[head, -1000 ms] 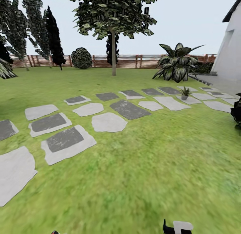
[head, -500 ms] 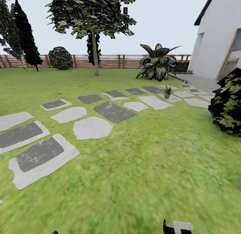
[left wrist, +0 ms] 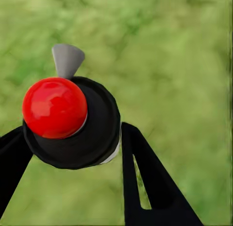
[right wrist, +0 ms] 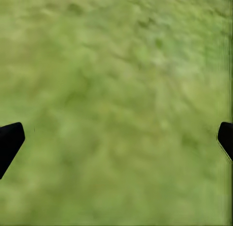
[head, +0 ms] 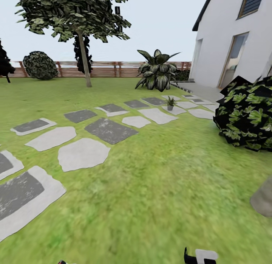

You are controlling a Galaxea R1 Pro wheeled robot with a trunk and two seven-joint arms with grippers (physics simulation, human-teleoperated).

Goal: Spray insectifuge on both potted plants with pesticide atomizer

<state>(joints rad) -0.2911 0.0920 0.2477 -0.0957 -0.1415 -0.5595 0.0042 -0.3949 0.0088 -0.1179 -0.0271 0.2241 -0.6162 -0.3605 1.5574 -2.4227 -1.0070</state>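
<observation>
Camera has panned right over the last second: the stepping stones (head: 109,129) slid left in frame, and the white house (head: 234,41) and a dark broad-leaved shrub (head: 247,112) came into sight. That's our base or head turning, not the things moving. We read it as still in transit, hunting for the plants.

Left claw (left wrist: 73,143) is clamped on the pesticide atomizer (left wrist: 73,124): black body between the two fingers, red ball on top, grey nozzle tip past it, lawn underneath. So pickup looks done; spraying not started.

Right claw (right wrist: 116,138) is spread wide, nothing in it, only blurred grass between the fingertips.

One potted plant (head: 170,103) sits on the far stepping stones, just in front of the big striped-leaf plant (head: 155,71) and well away from us. It's too small to check the leaves. We can't pick out the second potted plant.

A grey shape (head: 262,199) is cut off at the frame edge below the shrub; can't identify it. At the bottom edge of the head view we see a sliver of white-and-black robot part (head: 200,255), too clipped to read.
</observation>
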